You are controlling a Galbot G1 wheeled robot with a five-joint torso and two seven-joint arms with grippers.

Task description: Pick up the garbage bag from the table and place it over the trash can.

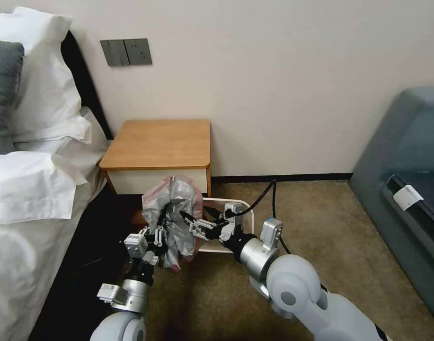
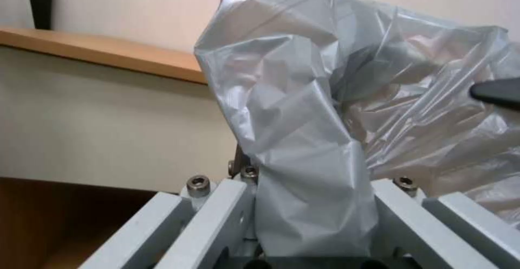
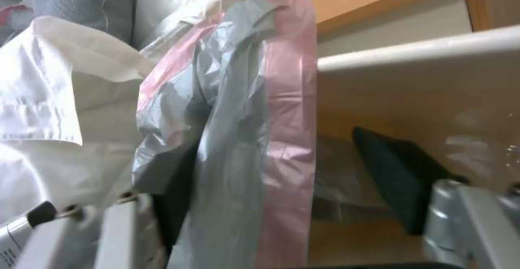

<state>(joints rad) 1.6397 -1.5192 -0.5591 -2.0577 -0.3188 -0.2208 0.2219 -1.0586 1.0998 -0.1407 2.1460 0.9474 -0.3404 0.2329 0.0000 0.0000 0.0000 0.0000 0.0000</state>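
Grey plastic film runs straight up between the fingers of the left end effector [image 1: 156, 237], which is clamped on a bunched fold of the garbage bag [image 1: 172, 215]; the left wrist view shows the fold [image 2: 308, 179] pinched between the two finger bars. One bag hangs in the air, off the tabletop [image 1: 162, 142], in front of the white drawer and just beside the trash can [image 1: 240, 208], whose rolled rim lies under the right end effector [image 1: 190, 222]. That right end effector reaches into the side of the bag with its dark fingers spread apart; in the right wrist view the pink rim band [image 3: 287, 98] hangs just in front of it, with one dark finger [image 3: 395, 175] behind the film. I judge the bag to be very light, limp and slippery, likely to crumple or cling rather than hold a shape, and thin enough to tear under a hard pull. The pink band looks the best place to take hold, since it marks the mouth to be stretched over the rim. Counted: one bag, one trash can, one small table, two end effectors.
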